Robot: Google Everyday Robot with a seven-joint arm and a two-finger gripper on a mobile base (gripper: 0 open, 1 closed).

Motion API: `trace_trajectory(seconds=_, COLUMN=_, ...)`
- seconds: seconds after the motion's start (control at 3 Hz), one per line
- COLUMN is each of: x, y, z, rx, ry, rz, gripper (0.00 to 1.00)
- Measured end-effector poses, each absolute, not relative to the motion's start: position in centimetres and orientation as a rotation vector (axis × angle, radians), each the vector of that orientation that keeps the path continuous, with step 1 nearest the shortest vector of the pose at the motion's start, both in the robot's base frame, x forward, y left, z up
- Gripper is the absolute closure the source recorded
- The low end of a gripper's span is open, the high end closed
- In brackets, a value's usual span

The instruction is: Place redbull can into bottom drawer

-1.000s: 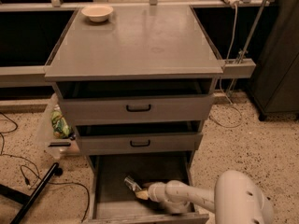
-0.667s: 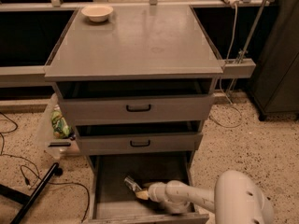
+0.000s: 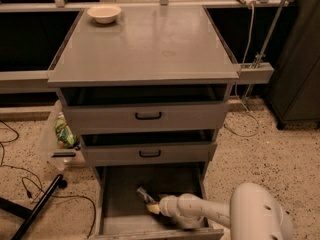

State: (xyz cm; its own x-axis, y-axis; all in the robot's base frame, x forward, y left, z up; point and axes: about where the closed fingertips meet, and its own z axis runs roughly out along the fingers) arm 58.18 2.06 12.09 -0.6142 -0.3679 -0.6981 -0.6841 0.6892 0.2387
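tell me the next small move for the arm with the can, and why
Probably lift clear of the can: the gripper is already open inside the open bottom drawer, with the redbull can tilted at its tip over the grey floor. Whether the can touches the floor is unclear.

Tool [image 3: 154, 207] inside bottom drawer [image 3: 120, 199]; front edge cropped below.

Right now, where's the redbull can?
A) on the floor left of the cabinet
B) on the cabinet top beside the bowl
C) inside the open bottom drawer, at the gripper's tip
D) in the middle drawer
C: the redbull can lies over the grey floor of the open bottom drawer, right at the gripper reaching in from the right.
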Motion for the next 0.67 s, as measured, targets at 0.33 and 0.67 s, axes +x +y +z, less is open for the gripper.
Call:
trace_trajectory(seconds=0.33, x=58.18, y=2.07, z=12.09, rx=-0.803, ry=2.272, rz=0.659, gripper=0.0)
trace_trajectory(seconds=0.67, x=58.18, y=2.07, z=12.09, rx=-0.803, ry=2.272, rz=0.659, gripper=0.0)
